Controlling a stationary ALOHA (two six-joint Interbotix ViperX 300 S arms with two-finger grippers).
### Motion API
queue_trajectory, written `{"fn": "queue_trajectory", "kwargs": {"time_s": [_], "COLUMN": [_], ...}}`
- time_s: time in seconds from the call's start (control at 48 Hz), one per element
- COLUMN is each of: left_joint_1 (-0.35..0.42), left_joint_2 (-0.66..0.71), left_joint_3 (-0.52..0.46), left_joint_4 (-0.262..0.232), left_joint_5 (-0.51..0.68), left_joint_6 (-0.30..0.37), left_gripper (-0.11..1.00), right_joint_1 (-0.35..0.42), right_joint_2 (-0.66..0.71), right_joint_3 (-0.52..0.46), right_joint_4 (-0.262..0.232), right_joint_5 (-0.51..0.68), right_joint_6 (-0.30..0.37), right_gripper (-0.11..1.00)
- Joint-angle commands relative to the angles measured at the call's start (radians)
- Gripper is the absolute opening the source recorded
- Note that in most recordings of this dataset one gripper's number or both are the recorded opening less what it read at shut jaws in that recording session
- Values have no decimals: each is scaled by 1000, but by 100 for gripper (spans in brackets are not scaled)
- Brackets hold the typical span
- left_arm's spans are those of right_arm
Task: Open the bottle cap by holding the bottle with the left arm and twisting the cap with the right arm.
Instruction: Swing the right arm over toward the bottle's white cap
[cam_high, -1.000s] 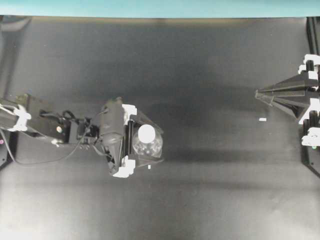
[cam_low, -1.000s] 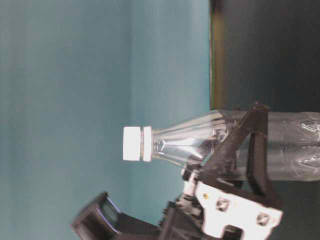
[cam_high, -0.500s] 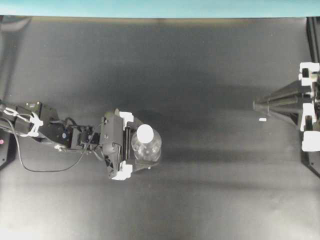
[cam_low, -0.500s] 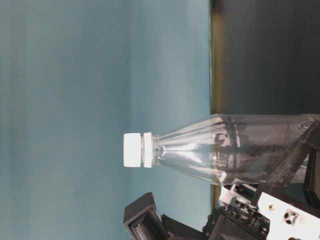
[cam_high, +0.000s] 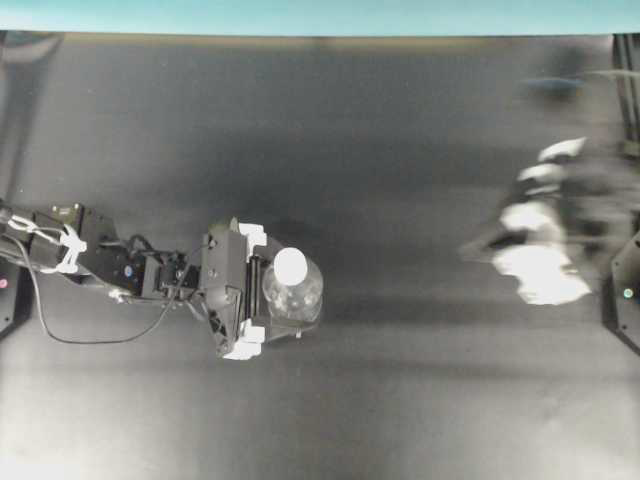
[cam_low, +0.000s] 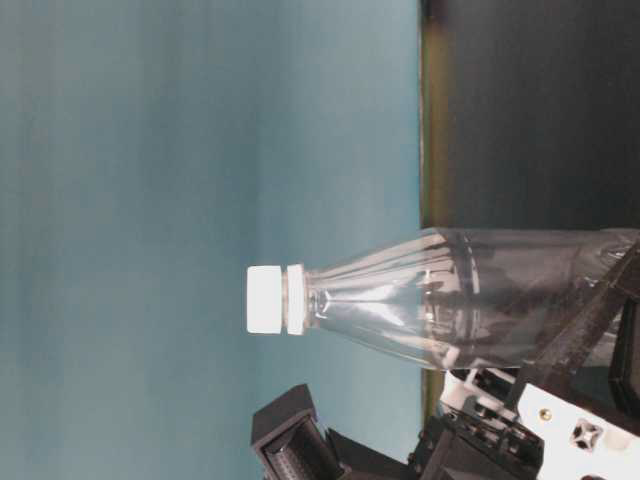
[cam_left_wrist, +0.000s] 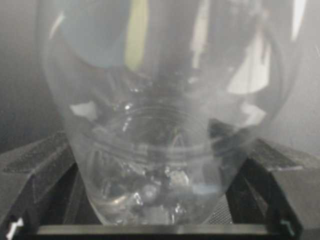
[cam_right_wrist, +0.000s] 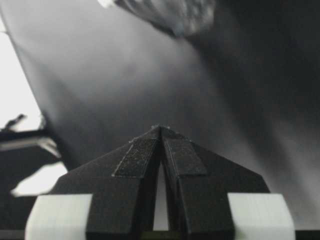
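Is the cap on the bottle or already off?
On. The white cap sits on the neck of the bottle in the table-level view, and the overhead view shows it atop the bottle too.

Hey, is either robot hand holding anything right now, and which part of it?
The left hand straddles the bottle low on its body; whether it grips yet is unclear. The right hand is shut, holding nothing.
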Motion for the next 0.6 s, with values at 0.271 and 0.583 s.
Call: {"fn": "queue_trajectory", "kwargs": {"time_s": [0.271, 0.583], "left_joint_1": [-6, -9], "left_joint_2": [-3, -5], "left_joint_3": [-9, -9], "left_joint_4": [3, 2], "left_joint_5": [0, 2], "left_joint_6": [5, 5], "left_gripper": [88, 88], "right_joint_1": [-6, -20], "right_joint_2": [212, 482], "right_joint_3": [-259, -607], "right_joint_4": [6, 6], "right_joint_5": [89, 239], "right_joint_6": [0, 78], "right_gripper": [59, 81]}}
